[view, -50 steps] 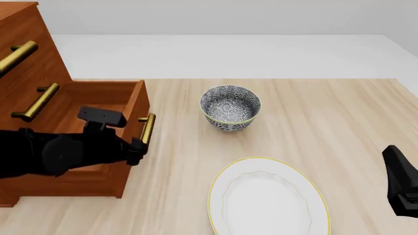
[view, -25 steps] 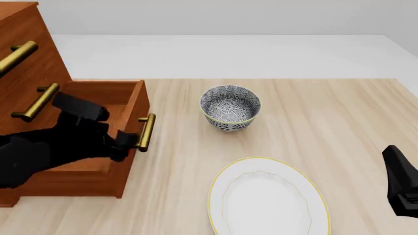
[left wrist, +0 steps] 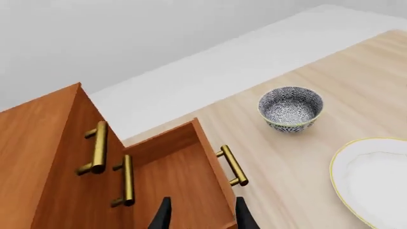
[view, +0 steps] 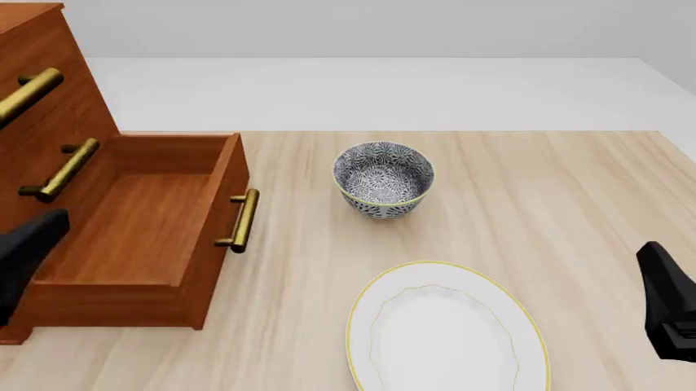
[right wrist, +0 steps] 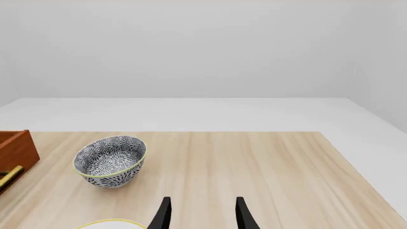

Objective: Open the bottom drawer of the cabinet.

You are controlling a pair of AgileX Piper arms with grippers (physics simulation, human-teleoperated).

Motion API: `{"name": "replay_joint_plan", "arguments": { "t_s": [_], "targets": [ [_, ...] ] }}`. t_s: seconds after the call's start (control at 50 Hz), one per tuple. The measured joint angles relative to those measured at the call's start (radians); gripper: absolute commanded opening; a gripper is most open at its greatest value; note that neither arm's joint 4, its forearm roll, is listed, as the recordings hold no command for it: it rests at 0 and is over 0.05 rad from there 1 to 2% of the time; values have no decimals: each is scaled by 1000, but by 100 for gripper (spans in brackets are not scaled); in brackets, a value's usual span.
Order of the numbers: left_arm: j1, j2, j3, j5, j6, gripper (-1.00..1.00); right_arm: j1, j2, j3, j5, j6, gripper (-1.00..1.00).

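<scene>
Two open grippers (left wrist: 202, 214) (right wrist: 202, 212) — wrist views and, partly, front view

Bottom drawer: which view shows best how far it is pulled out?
The front view: the bottom drawer juts from the cabinet, interior exposed and bare. The left wrist view shows it steeply, cut off by the frame edge; the right wrist view catches only a corner.

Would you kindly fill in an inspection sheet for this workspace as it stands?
Surface: light wooden table, no spills seen.
Job's things: cabinet at far left; bottom drawer pulled out, nothing seen inside, brass handle free.
Clutter: patterned bowl upright, centre; white plate with yellow rim, near side, apart from the bowl.
End effectors: left end effector open, holding nothing; right end effector open, holding nothing.
Cables: nothing seen.
Surroundings: plain pale floor and wall.
</scene>
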Motion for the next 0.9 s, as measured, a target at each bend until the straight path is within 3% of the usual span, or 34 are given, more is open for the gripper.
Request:
{"name": "replay_joint_plan", "arguments": {
  "t_s": [0.3,0.64,0.9],
  "targets": [
    [61,-204,-163,183,-29,100,0,0,0,0,0,100],
    [151,-251,-518,447,-67,100,0,0,0,0,0,100],
    [193,-259,-661,582,-91,100,0,0,0,0,0,100]
  ]
}}
